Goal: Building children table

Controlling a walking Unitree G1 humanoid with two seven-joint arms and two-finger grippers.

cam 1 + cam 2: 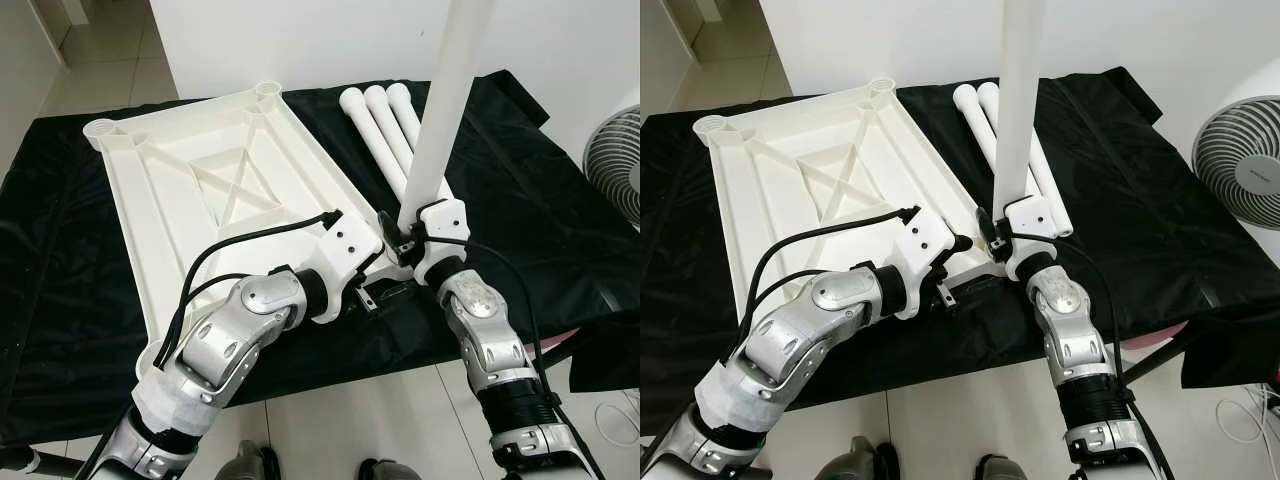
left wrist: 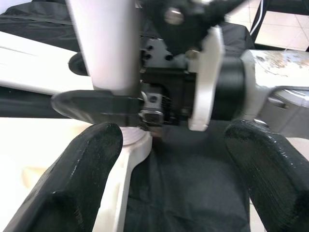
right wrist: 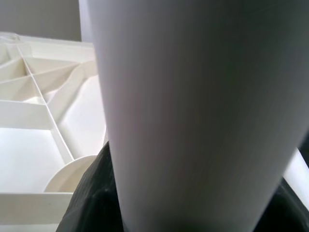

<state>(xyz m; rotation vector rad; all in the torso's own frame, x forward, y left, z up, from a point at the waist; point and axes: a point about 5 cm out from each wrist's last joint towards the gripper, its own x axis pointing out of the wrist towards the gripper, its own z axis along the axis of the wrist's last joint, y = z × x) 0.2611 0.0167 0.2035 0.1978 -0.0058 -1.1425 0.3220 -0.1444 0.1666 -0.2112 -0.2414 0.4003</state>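
White leg upright in right gripper fingers | left gripper fingers apart beside tabletop corner

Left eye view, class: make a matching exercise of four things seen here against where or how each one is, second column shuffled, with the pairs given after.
Things
1. upside-down white plastic tabletop
2. upright white table leg
3. three spare white legs
4. white electric fan

States
A. lying side by side on the black cloth
B. on the robot's right, beyond the cloth's edge
C. flat, ribs facing up
D. held vertical by the right gripper over a corner socket

Pairs: 1-C, 2-D, 3-A, 4-B
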